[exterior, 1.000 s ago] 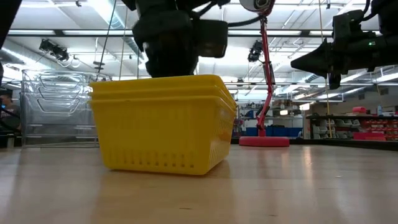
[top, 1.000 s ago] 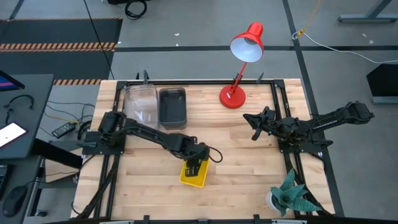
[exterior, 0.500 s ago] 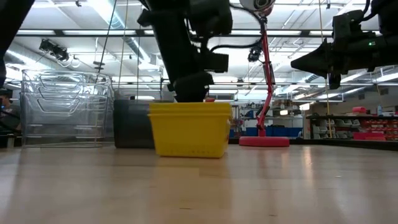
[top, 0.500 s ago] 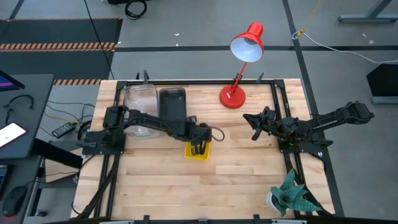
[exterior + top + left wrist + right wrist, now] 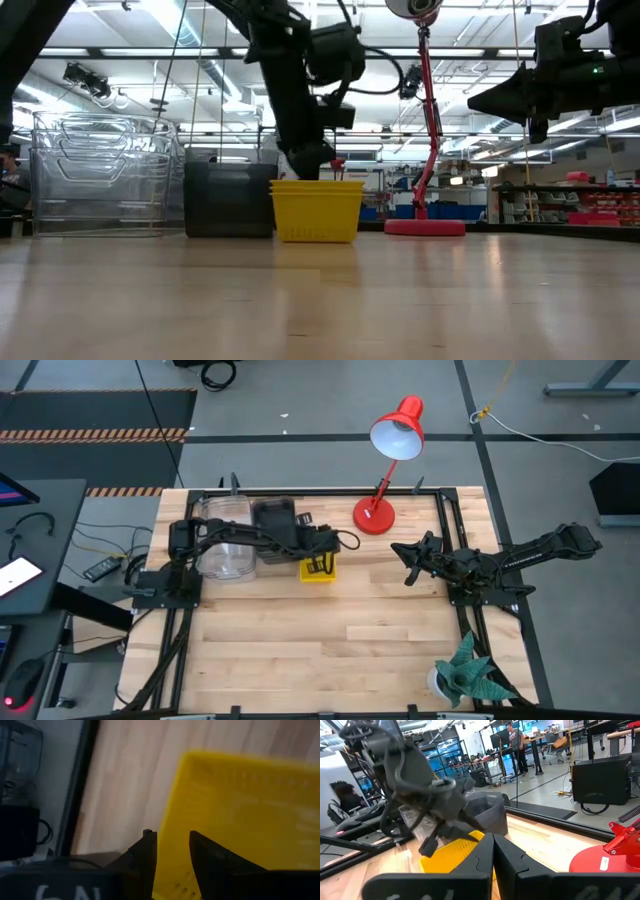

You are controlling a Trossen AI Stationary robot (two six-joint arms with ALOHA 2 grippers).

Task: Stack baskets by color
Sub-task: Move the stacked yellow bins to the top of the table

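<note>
Three kinds of baskets sit along the far side of the table [image 5: 400, 650], left half. Yellow baskets [image 5: 318, 569], a nested stack by the layered rims in the low view [image 5: 316, 208], rest on the wood just right of the dark grey baskets [image 5: 228, 198], w/ a narrow gap between them in the low view. Clear baskets [image 5: 225, 545] stand left of the grey ones [image 5: 273, 520], nearest the table's left rear corner; low view shows them stacked too [image 5: 97, 175].

Left gripper [image 5: 319, 563] is down over the yellow stack, fingers apart astride its wall: in the left wrist view one dark finger [image 5: 145, 862] sits outside the yellow wall and the other [image 5: 212, 862] inside, w/ the rim [image 5: 240, 820] between them. So not clamped on the yellow stack, which is on the tabletop. Left arm reaches from its base at the table's left edge across the grey and clear baskets.

Right gripper [image 5: 410, 561] hangs above the table's right half, well apart from the baskets, fingers pressed together in its own wrist view [image 5: 494, 851], holding nothing.

Red desk lamp [image 5: 385, 465] stands at the rear edge, base right of the yellow stack. Green plant [image 5: 468, 675] at the near right corner.
</note>
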